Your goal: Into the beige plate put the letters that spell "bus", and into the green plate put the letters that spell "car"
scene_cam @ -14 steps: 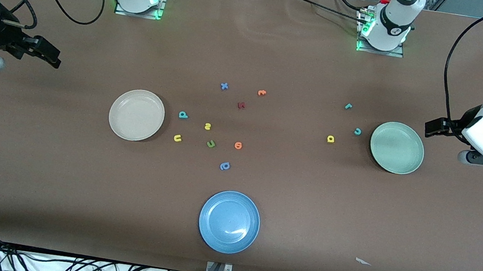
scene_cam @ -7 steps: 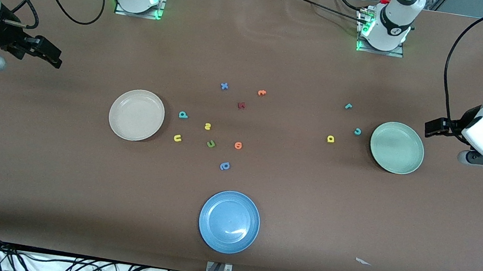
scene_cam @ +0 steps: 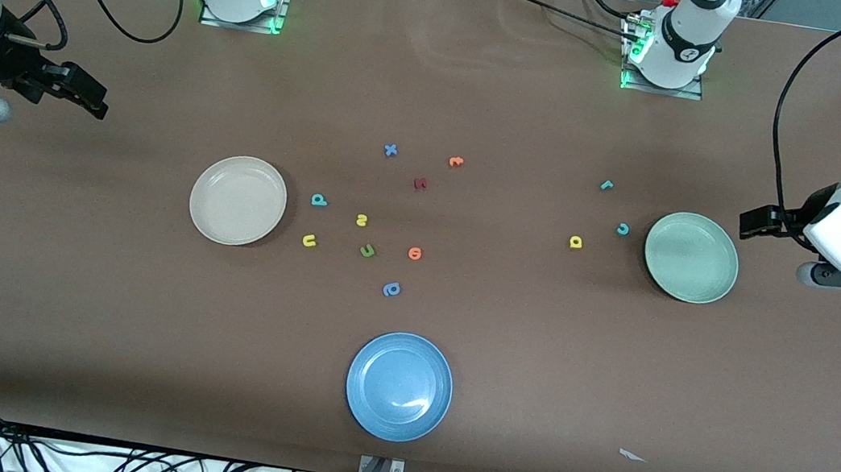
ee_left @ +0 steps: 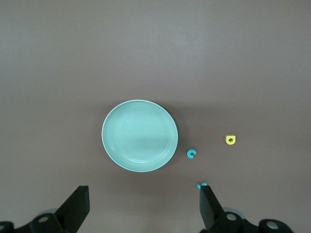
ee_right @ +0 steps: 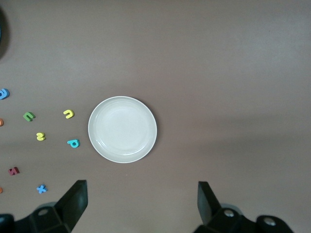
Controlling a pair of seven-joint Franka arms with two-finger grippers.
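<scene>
On the brown bench, nothing among the letters or plates has shifted over the last second; only the right gripper (scene_cam: 85,97), up over bare bench at the right arm's end, has drifted very slightly, and its jaws stand wide open and empty. The left gripper (scene_cam: 755,223) hangs unmoved above the bench just beside the round pale mint-green plate (scene_cam: 691,257), jaws likewise spread with nothing between them.

The round cream-beige plate (scene_cam: 238,201) is empty. Close to it, toward the middle of the bench, lie the small teal foam b (scene_cam: 319,200), the yellow foam u (scene_cam: 309,240) and the yellow foam s (scene_cam: 362,219), all apart from one another. Near the green plate lie the teal foam c (scene_cam: 622,229), just beside its rim, the yellow foam a (scene_cam: 575,243) and the thin teal foam r (scene_cam: 607,185), which in the left wrist view is partly hidden by a finger, so its lie is hard to judge there.

The green u-shaped letter (scene_cam: 367,250), two orange letters (scene_cam: 415,253), the dark red letter (scene_cam: 420,183), the blue x (scene_cam: 391,150), the blue round-bowled letter (scene_cam: 391,289) and the blue plate (scene_cam: 399,387) are distractors.

So I judge the task not yet begun: six letters wait on the bench, and both arms seem poised before a first reach.
</scene>
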